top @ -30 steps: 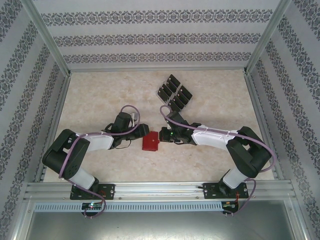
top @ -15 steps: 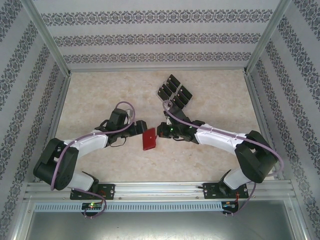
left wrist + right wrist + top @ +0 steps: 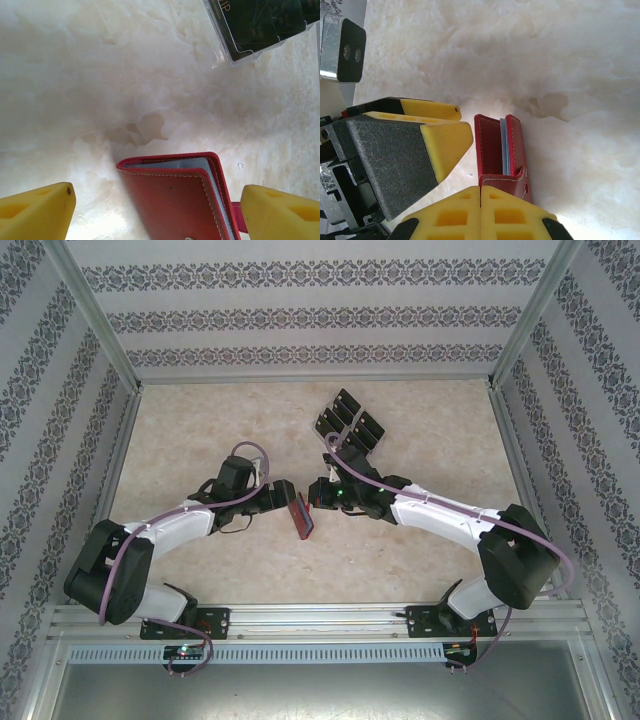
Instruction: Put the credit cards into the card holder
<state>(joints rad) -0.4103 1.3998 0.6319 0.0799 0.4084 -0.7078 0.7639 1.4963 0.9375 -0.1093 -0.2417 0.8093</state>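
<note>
The red card holder (image 3: 302, 516) stands tipped up on its edge in mid-table, slightly ajar, with grey leaves showing inside (image 3: 504, 147). My right gripper (image 3: 480, 192) is shut on its snap tab, and it meets the holder from the right (image 3: 313, 498). My left gripper (image 3: 157, 192) is open. Its yellow fingers (image 3: 37, 210) straddle the card holder (image 3: 175, 200) without touching it, on its left side (image 3: 284, 498). The black credit cards (image 3: 350, 425) sit in a clear slotted rack behind the grippers, one corner of it in the left wrist view (image 3: 265, 20).
Marble-patterned tabletop (image 3: 200, 430) lies open to the left and in front. Patterned walls and an aluminium frame (image 3: 105, 455) close off the sides and back. The left gripper's fingers (image 3: 445, 137) are close beside the holder in the right wrist view.
The left gripper opened wide and let go of the card holder. The holder went from lying flat to standing on edge, pulled up by the right gripper. Both arms reached slightly farther.
</note>
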